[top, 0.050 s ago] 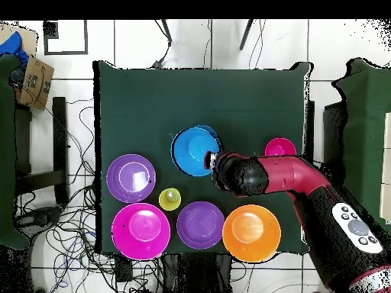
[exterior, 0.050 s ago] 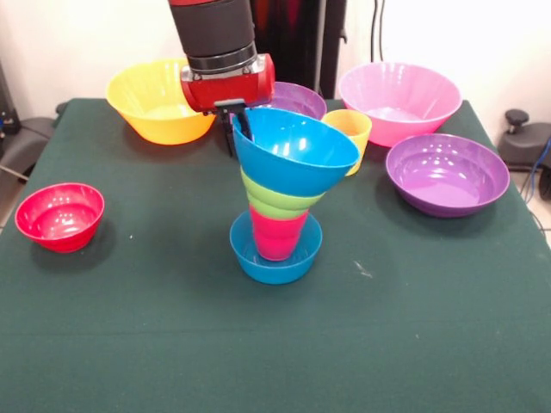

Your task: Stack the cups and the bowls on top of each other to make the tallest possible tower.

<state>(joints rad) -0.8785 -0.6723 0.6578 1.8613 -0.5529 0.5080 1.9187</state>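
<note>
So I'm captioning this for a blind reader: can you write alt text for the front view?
The gripper grips the rim of a tilted blue bowl topping a tower of green bowl, red cup and small blue bowl on a green table, with other bowls around it.

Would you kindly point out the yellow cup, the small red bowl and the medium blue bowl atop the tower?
yellow cup (exterior, 0.050 s ago: 352, 126), front view, on its outer wall.
small red bowl (exterior, 0.050 s ago: 58, 216), front view, on its inside.
medium blue bowl (exterior, 0.050 s ago: 297, 144), front view, on its inside.
</note>
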